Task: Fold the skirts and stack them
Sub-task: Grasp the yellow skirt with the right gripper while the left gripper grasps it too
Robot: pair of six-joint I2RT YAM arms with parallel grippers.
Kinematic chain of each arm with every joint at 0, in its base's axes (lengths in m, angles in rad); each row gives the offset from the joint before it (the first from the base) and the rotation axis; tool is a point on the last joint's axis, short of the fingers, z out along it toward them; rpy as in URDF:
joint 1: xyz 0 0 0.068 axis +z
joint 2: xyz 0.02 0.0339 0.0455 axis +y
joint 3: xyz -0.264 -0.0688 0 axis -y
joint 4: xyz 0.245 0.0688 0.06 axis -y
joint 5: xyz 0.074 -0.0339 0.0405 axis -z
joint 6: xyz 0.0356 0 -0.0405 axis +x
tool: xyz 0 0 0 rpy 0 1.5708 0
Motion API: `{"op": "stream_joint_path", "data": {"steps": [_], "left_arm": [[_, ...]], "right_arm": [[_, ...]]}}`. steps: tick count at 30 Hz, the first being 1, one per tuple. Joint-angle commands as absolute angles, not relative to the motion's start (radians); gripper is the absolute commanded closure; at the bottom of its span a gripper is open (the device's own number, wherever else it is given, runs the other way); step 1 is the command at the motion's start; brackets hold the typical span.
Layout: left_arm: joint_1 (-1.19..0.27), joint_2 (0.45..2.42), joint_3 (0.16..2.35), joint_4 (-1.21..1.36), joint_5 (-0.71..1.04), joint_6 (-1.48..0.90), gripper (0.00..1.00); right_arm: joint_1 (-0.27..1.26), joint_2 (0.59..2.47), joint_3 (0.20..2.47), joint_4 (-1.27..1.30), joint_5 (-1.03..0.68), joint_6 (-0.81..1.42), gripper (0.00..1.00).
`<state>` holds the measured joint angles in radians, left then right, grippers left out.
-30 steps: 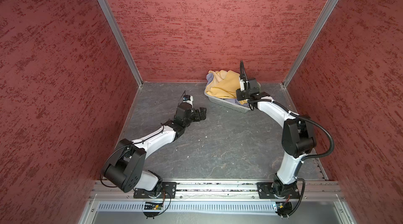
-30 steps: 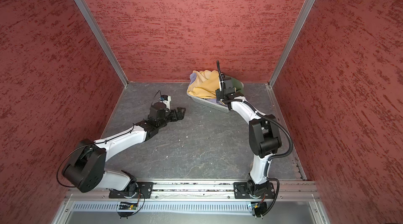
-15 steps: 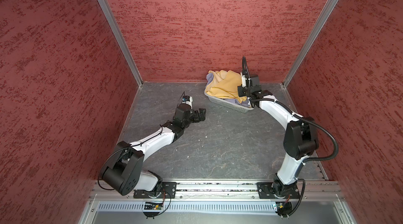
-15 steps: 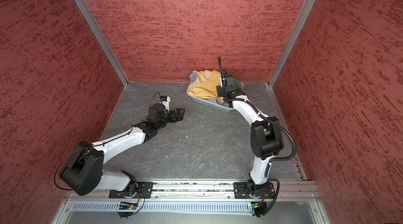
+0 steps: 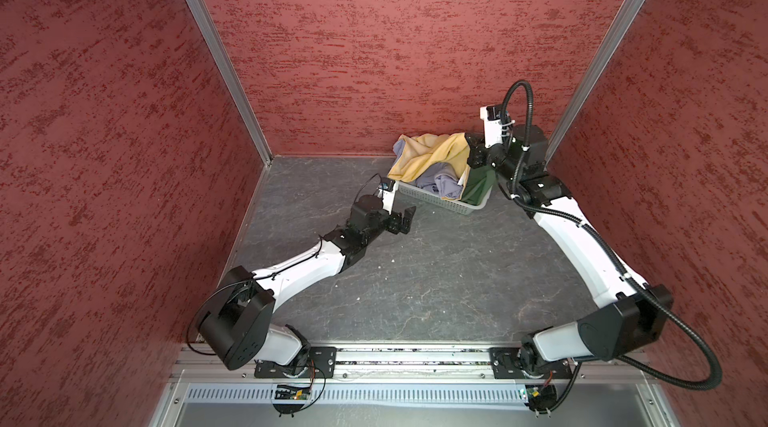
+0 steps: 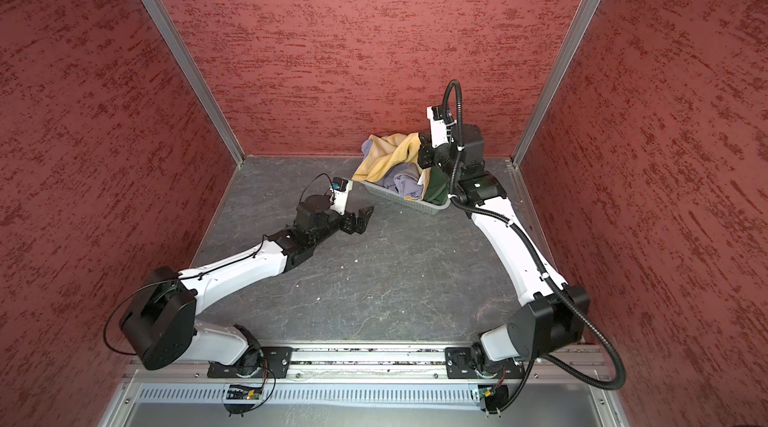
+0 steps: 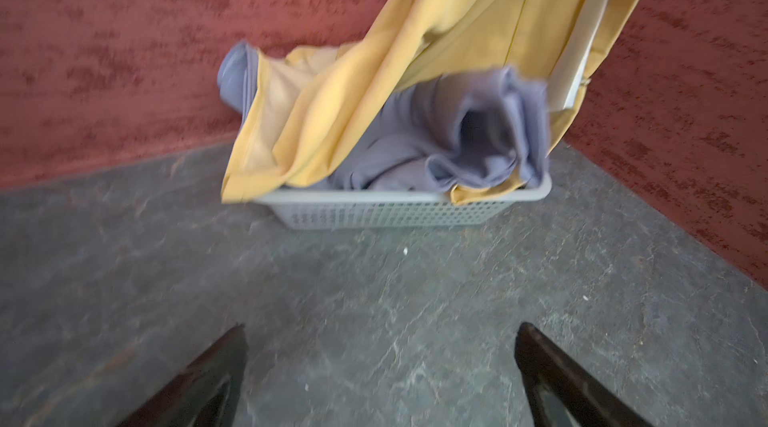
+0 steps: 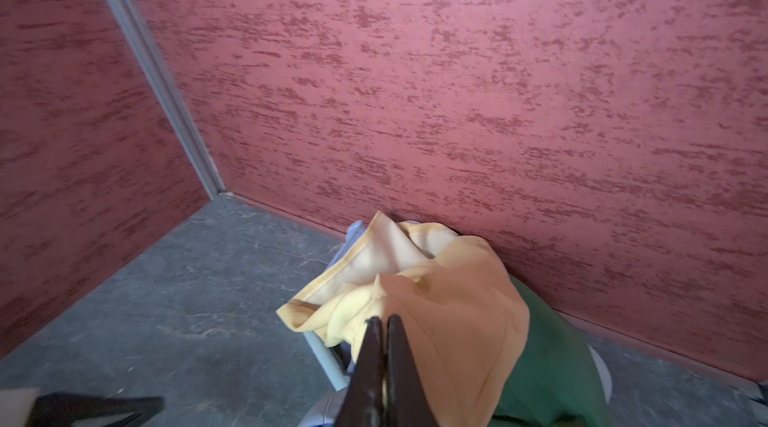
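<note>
Mustard skirt (image 5: 432,155) pinched at one edge by closed right gripper (image 8: 384,319), held partly raised over white basket (image 5: 436,197) at far right corner. Lavender skirt (image 5: 435,182) and green skirt (image 5: 478,188) heaped inside basket. Left gripper (image 7: 380,327) held wide open, empty, over table (image 5: 415,279) near basket.

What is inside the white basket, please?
Three crumpled skirts: the yellow skirt on top, pinched by the right tool; the lavender skirt beneath it; the green skirt at one end. The floor of the basket is covered.
</note>
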<state>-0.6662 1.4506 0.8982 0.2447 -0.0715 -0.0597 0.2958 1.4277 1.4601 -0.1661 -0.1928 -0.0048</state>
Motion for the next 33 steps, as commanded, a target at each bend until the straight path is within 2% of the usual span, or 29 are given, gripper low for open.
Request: {"op": "stream_joint_path", "data": {"steps": [1,19,21,22,24,26,28,30,33], "left_arm": [[-0.685,1.518,0.975,0.338,-0.048,0.066,0.01],[-0.718,1.955,1.537,0.289,0.107,0.237,0.01],[-0.718,1.988,1.579,0.281,0.117,0.239,0.11],[-0.718,2.002,1.599,0.283,0.120,0.235,0.20],[-0.716,2.023,1.631,0.286,0.128,0.225,0.43],[-0.716,2.042,1.667,0.284,0.130,0.207,0.74],[-0.715,2.061,1.709,0.271,0.128,0.194,0.96],[-0.715,2.079,1.755,0.255,0.113,0.181,1.00],[-0.711,2.108,1.841,0.220,0.079,0.152,1.00]], "right_arm": [[0.301,1.367,1.409,-0.087,-0.327,0.026,1.00],[0.301,1.339,1.299,-0.067,-0.350,0.021,1.00],[0.301,1.336,1.290,-0.063,-0.368,0.021,1.00],[0.301,1.332,1.283,-0.058,-0.376,0.024,1.00],[0.301,1.329,1.271,-0.056,-0.379,0.029,1.00],[0.298,1.322,1.254,-0.048,-0.375,0.034,1.00],[0.298,1.315,1.238,-0.038,-0.363,0.042,1.00],[0.299,1.310,1.221,-0.029,-0.348,0.048,1.00],[0.298,1.295,1.192,-0.016,-0.316,0.056,0.85]]}}
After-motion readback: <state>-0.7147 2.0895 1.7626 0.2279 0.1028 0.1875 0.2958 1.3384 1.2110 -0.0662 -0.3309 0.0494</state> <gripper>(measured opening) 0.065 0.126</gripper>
